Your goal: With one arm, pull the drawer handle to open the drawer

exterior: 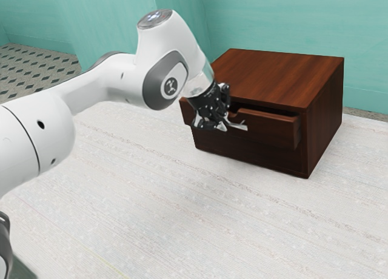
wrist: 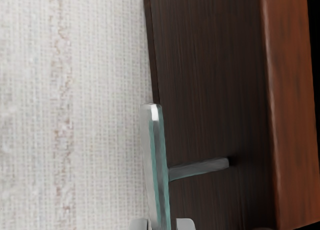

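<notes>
Black two-finger gripper (exterior: 219,125) pinches the slim silver metal bar handle (exterior: 238,127), closed on it from two sides. Right of the gripper in the exterior view, a short free length of the bar sticks out. The handle stands off the dark brown wooden drawer front (exterior: 270,128) on a thin post. The drawer sits only a little way out of the reddish-brown wooden cabinet (exterior: 276,73), with a dark gap above it, so most of its travel looks left to go.

The bar is smooth and narrow. The grip may slide along it and off its free end if the white arm (exterior: 109,88) draws at an angle rather than straight out. A slanted pull could also bind the drawer in its guides. A hard tug might then drag the whole cabinet nearer across the pale woven tabletop (exterior: 182,206).
</notes>
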You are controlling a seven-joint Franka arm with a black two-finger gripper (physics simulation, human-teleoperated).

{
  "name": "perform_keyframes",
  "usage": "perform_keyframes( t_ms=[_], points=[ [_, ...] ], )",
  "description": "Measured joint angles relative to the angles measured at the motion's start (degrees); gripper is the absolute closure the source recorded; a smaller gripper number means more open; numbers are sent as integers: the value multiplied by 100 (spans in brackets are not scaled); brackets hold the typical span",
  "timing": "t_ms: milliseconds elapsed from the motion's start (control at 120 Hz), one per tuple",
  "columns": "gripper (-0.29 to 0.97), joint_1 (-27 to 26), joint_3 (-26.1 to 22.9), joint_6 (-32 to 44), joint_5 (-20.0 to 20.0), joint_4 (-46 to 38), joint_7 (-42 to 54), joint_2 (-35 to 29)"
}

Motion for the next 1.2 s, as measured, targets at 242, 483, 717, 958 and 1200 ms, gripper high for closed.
perform_keyframes(
  t_ms=[242,483,717,958,1200],
  points=[
    [77,-56,32,-147,0,-250,-13,-270],
    [78,-70,29,-208,1,-718,-26,-624],
    [79,-101,37,-226,7,-1141,-37,-976],
    [79,-127,33,-208,11,-1721,-49,-1454],
    [79,-153,36,-172,16,-2114,-69,-1761]
  ],
)
